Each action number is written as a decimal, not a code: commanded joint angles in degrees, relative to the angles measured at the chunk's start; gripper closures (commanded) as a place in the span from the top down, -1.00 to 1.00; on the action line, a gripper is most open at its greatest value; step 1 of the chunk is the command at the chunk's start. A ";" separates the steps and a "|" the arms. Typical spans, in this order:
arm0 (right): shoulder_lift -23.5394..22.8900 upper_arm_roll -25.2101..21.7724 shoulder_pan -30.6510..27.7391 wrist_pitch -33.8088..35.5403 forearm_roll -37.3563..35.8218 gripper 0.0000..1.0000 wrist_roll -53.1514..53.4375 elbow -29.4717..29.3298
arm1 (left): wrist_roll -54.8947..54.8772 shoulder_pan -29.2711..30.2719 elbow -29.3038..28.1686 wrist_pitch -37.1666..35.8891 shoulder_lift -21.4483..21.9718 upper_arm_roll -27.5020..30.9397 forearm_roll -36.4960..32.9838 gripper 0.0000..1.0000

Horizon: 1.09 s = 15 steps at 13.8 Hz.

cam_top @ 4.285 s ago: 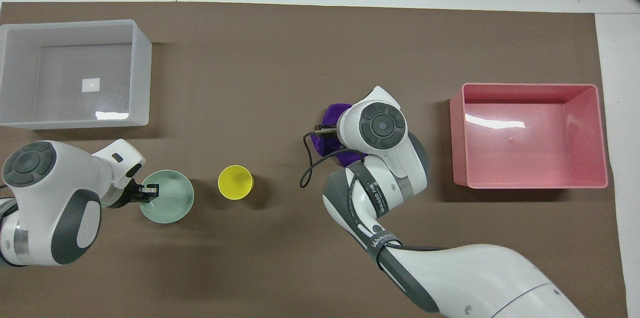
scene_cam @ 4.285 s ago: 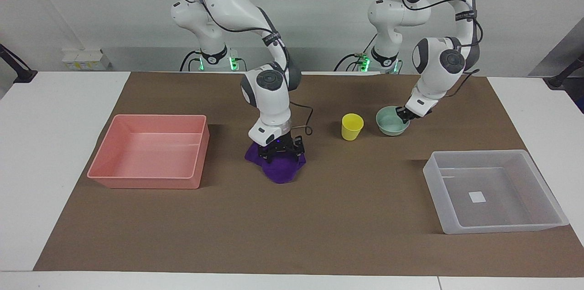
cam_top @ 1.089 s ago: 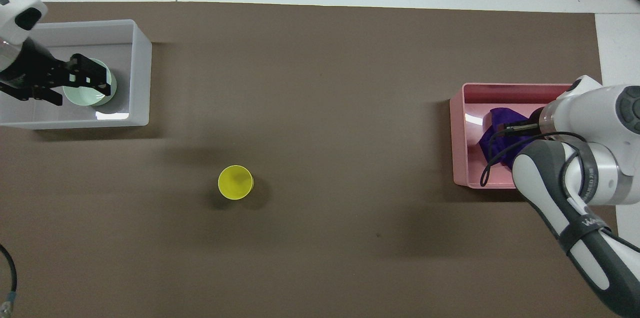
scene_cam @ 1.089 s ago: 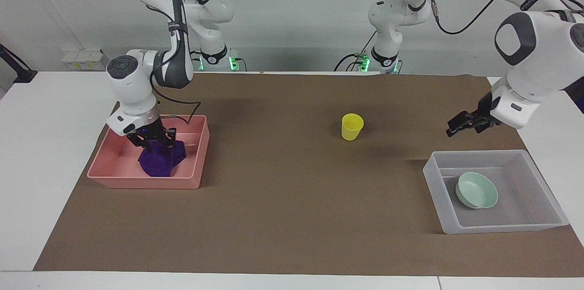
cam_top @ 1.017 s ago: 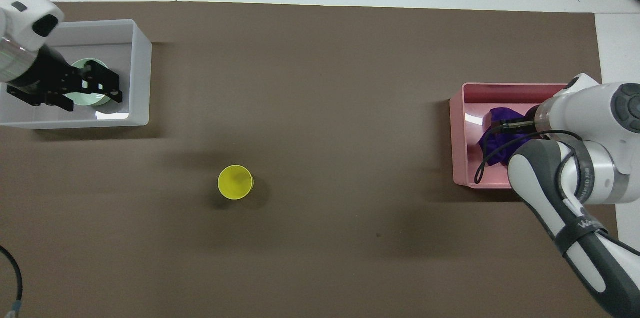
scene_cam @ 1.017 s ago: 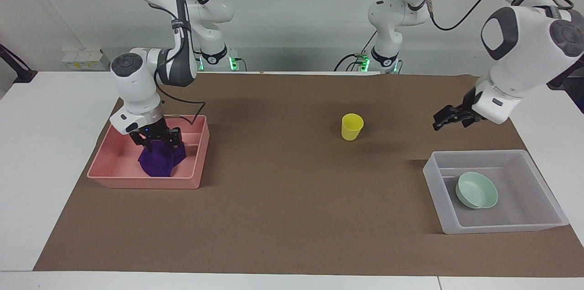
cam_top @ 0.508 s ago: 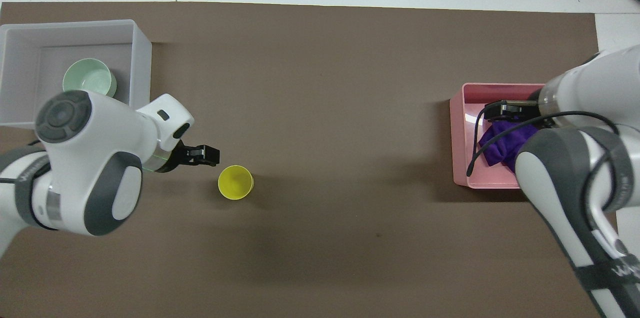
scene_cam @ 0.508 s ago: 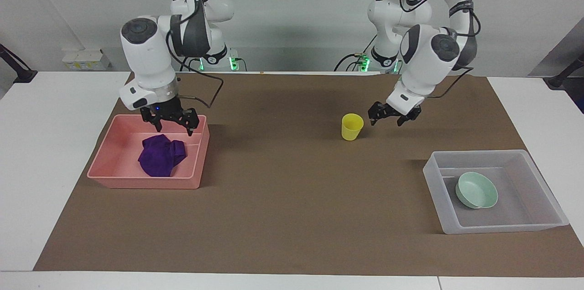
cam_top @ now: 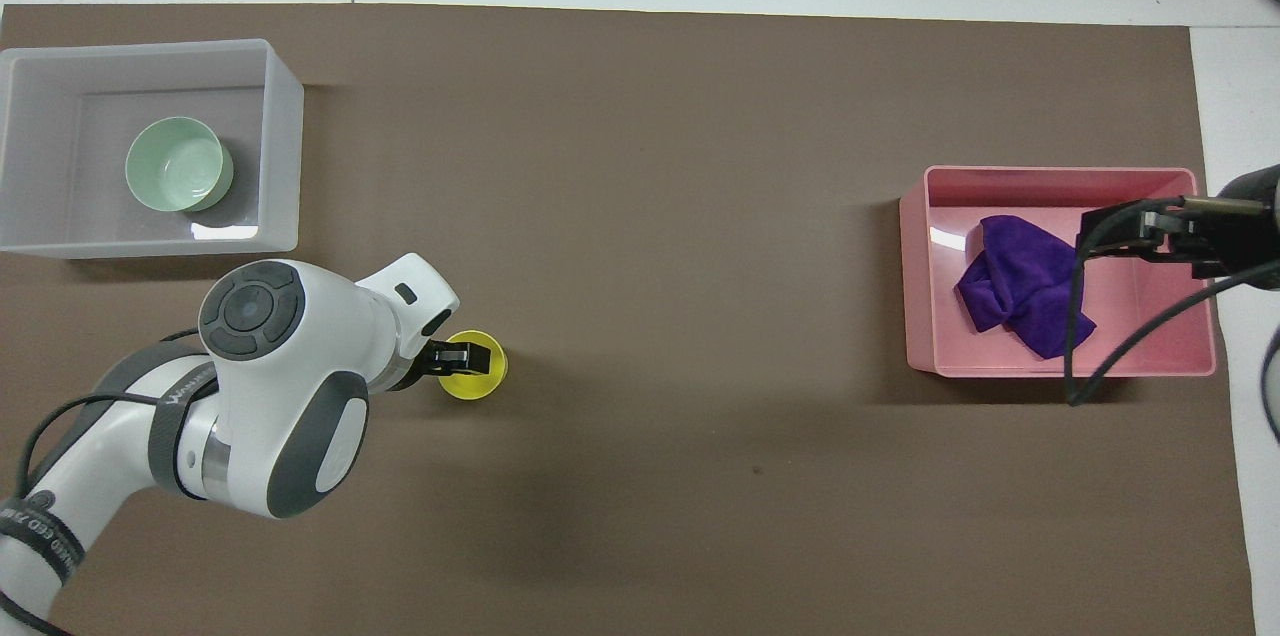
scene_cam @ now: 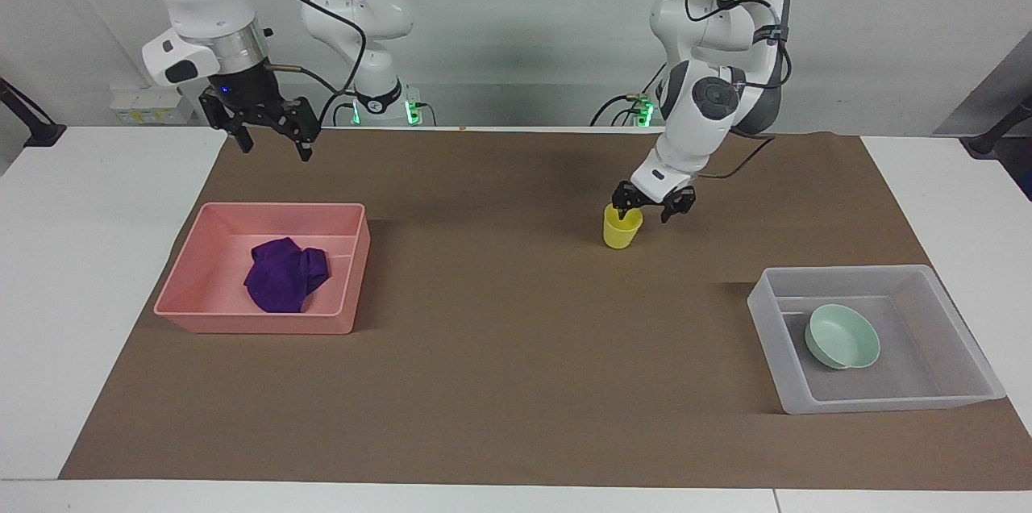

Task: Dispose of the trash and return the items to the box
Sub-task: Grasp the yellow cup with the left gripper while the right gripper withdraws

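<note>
the left end effector (scene_cam: pixel 645 209) is at the rim of the yellow cup (scene_cam: pixel 622 227) mid-table, fingers apart around the rim. the right end effector (scene_cam: pixel 266 130) hangs open, high over the pink tray (scene_cam: pixel 190 284), where the purple cloth (scene_cam: pixel 284 276) lies. the green bowl (scene_cam: pixel 842 336) sits in the clear box (scene_cam: pixel 768 320).

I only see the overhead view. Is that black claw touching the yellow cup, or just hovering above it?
Observer: The left gripper is down at the rim of the yellow cup, jaws open, one finger inside.
Operator: And the claw by the pink tray?
Observer: The right gripper hangs high above the pink tray, open and empty, well clear of the purple cloth.
</note>
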<state>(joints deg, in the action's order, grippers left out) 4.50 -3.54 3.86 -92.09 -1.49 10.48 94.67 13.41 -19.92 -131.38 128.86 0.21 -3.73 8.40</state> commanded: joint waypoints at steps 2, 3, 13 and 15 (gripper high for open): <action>-0.72 -1.47 -0.96 5.79 1.40 1.00 -5.03 -5.47 | 0.73 -0.64 -0.28 1.14 -1.28 0.91 0.74 -0.97; 0.24 -1.55 -1.05 5.61 1.48 1.00 -5.03 -3.90 | 1.69 -0.47 -0.02 -0.35 -0.57 0.91 0.74 -1.00; 1.21 -1.38 -0.70 5.26 1.40 1.00 -5.21 -2.04 | 1.97 8.56 22.52 -24.58 -1.62 1.53 0.65 -1.00; 1.21 -1.38 -0.70 5.17 1.40 1.00 -5.21 -2.04 | 1.44 14.01 28.09 -27.60 -1.71 1.62 0.65 -1.00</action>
<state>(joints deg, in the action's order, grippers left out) 4.63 -4.99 3.43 -86.91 -1.07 6.56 91.45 15.69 -10.68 -109.26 105.67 -0.83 -1.84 8.42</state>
